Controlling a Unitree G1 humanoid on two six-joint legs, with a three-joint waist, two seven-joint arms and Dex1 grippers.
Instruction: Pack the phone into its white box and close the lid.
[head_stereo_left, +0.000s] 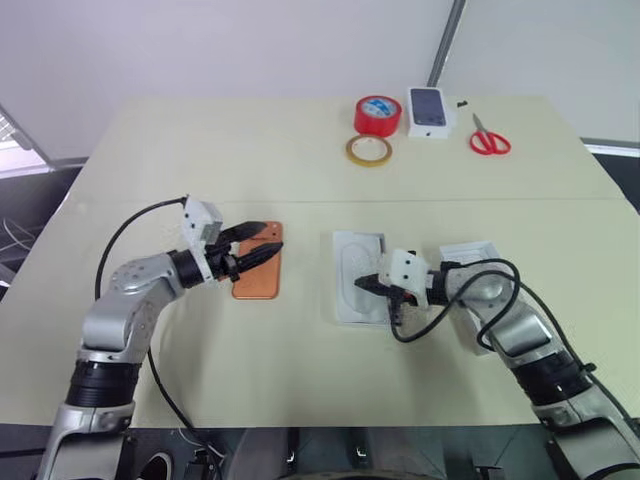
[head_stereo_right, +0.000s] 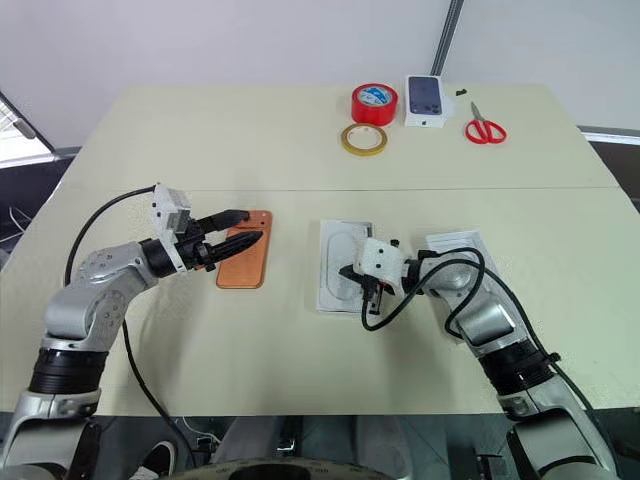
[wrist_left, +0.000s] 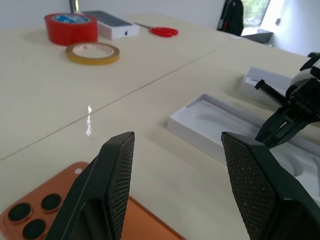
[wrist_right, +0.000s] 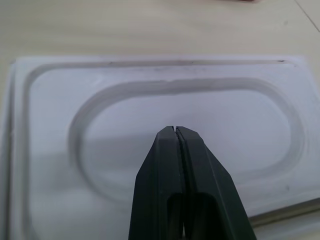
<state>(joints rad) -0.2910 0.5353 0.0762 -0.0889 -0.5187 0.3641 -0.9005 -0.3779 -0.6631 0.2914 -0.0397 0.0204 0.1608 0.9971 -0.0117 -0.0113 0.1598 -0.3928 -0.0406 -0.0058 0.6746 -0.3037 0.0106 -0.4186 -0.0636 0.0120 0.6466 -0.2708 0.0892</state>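
The orange phone (head_stereo_left: 262, 282) lies flat on the table, left of centre, lens cluster up (wrist_left: 31, 215). My left gripper (head_stereo_left: 268, 238) hovers level just over its far end, open, with nothing between its fingers (wrist_left: 119, 180). The white box (head_stereo_left: 348, 262), a shallow tray with a rounded recess, sits at the middle of the table. My right gripper (head_stereo_left: 364, 285) is shut and empty, its tip (wrist_right: 175, 130) just above the recess (wrist_right: 125, 120). The lid (head_stereo_left: 470, 251) lies to the tray's right, partly hidden under my right arm.
At the far edge sit a red tape roll (head_stereo_left: 377, 114), a yellow tape ring (head_stereo_left: 368, 150), a small white box with a dark phone picture (head_stereo_left: 427, 111) and red scissors (head_stereo_left: 489, 138). A seam (head_stereo_left: 300, 199) crosses the table.
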